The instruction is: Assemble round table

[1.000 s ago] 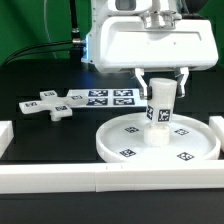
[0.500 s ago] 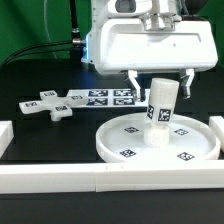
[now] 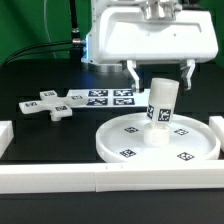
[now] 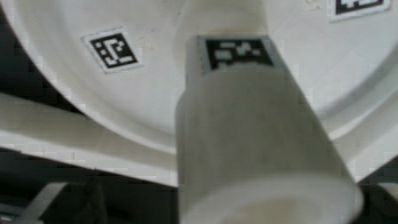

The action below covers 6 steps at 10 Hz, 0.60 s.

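Your gripper (image 3: 160, 72) hung spread and empty above the short thick white plastic cylinder leg (image 3: 161, 104) standing on the large round rimmed white disc (image 3: 115, 150) at lower right, which looked light, stiff, slick, best pinched mid-shaft.

My work surface: black tabletop (image 3: 45, 135), matte. Green backdrop (image 3: 30, 20) upper left. White border rail (image 3: 100, 182) along lower edge. Light bright, even.

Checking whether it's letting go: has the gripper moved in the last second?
Yes. Against the leg standing on the round disc, the gripper has lifted slightly upward and its fingers have spread wider.
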Tool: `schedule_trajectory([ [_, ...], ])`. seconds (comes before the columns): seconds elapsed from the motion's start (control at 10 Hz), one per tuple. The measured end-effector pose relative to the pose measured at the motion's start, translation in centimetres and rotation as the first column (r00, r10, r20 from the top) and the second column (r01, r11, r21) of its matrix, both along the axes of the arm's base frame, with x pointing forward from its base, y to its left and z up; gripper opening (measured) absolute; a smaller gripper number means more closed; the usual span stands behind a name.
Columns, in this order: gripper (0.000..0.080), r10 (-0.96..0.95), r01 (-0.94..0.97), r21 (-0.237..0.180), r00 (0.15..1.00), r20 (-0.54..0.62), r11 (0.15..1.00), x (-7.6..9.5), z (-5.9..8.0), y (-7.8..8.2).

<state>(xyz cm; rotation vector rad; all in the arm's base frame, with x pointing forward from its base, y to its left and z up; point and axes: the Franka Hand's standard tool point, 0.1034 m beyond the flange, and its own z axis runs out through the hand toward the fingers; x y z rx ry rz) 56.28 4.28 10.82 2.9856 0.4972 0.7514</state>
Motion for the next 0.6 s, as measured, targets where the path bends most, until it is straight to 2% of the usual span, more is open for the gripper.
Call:
schedule_trajectory([
  [0.6, 0.0649, 0.011, -0.011, 0.003, 0.998, -0.067, 1.0, -0.56, -0.88, 0.59],
])
